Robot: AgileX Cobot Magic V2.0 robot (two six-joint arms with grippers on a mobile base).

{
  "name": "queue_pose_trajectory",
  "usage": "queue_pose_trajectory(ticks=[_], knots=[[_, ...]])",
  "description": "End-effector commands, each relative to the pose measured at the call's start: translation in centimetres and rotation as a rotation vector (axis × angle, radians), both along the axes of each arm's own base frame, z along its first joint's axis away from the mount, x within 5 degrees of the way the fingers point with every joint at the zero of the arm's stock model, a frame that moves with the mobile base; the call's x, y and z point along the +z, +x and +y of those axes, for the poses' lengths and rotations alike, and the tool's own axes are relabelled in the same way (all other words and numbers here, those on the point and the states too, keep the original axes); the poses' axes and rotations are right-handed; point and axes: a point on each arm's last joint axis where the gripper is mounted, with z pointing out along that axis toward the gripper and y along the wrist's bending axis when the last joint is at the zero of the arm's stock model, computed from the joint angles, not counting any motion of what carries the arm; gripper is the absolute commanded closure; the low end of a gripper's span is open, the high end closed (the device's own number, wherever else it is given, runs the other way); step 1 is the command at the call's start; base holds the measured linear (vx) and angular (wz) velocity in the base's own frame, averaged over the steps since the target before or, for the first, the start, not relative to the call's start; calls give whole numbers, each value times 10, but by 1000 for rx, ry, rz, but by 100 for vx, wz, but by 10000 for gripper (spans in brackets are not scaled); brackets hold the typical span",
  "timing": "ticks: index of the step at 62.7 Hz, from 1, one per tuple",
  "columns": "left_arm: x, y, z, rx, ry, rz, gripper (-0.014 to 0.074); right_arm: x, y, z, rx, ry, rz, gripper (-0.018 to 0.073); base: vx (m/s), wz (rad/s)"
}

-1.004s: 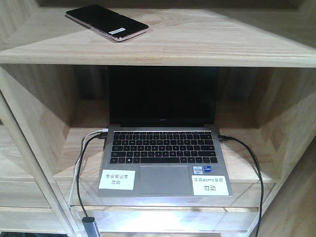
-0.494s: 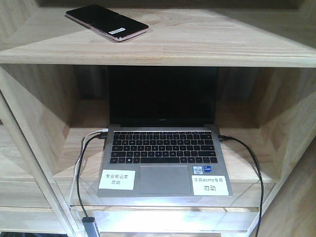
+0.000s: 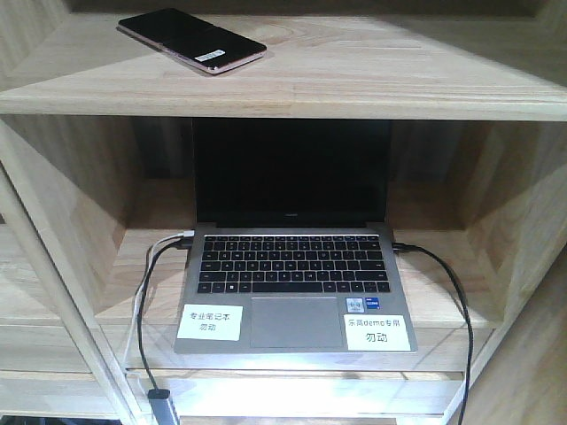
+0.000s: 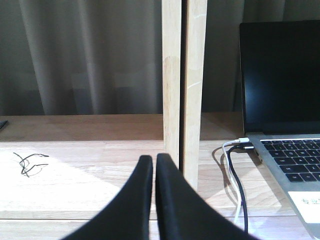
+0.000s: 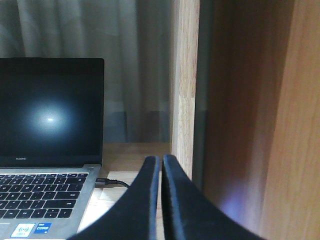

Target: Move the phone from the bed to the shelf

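The phone (image 3: 192,41) lies flat on the shelf (image 3: 372,80), upper board, far left. Both end effectors, left (image 4: 154,162) and right (image 5: 160,162), are closed and empty. It looks stiff, glossy, slippery; I would grip its long edges.

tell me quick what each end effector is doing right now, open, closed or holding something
Left end effector: closed, holding nothing.
Right end effector: closed, holding nothing.
The phone lies on the shelf, apart from both.
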Motion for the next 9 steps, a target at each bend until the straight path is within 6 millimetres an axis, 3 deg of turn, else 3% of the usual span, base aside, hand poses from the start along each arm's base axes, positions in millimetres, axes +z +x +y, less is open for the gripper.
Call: queue_pose_trajectory(ticks=[1,9], knots=[[15,-1,0,-2,-11,-108,595,7,-1,-1,-10,-19,-90,564,0,0],[15,-1,0,-2,-11,-108,595,7,-1,-1,-10,-19,-90,564,0,0]])
